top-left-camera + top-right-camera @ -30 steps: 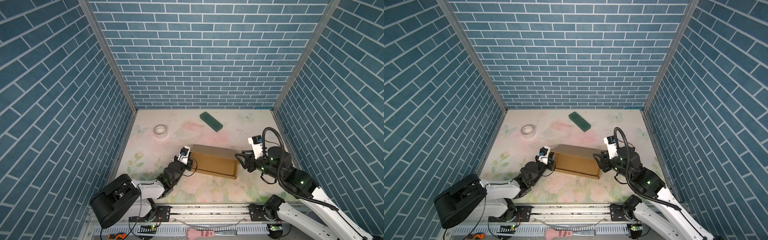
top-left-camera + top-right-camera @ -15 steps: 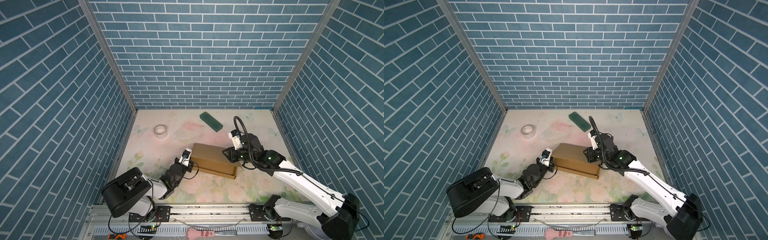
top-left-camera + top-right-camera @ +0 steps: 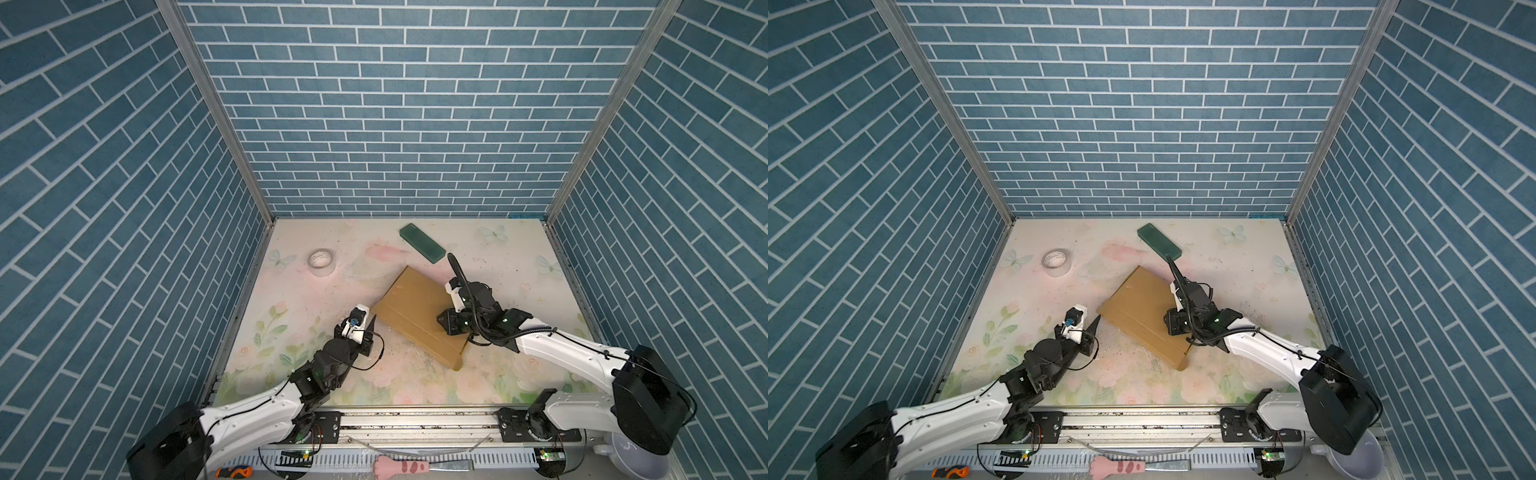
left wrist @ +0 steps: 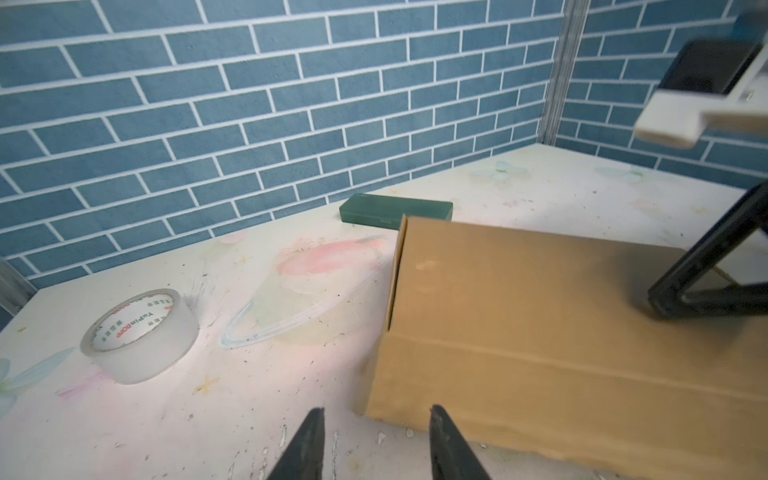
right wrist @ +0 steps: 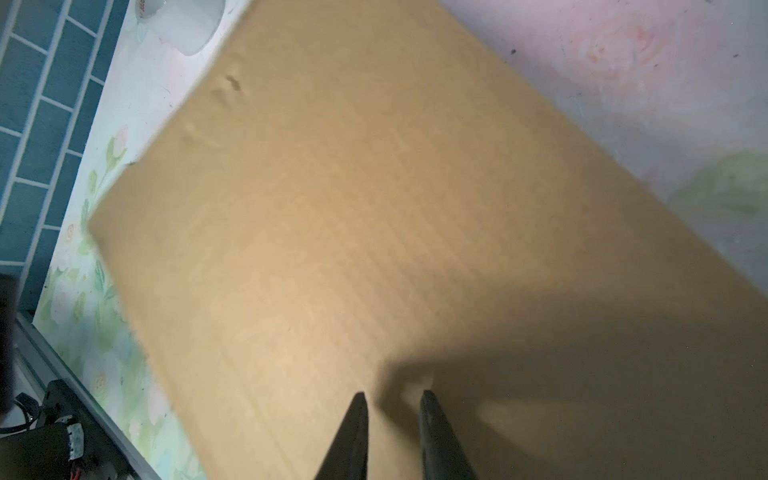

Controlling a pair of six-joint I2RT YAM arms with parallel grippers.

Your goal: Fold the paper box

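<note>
Wrist views | left gripper parted, empty | right gripper narrowly parted over paper box

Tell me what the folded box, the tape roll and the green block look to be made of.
The paper box: brown corrugated cardboard, matte; faint flute lines and dents show. The tape roll: clear glossy plastic tape, probably on a printed paper core. The green block: likely hard plastic, smooth, slightly translucent; a seam suggests a case.

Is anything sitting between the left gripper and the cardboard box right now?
Nothing visible. The left gripper, jaws open, is right at the paper box's corner; tape roll and green block lie aside.
</note>
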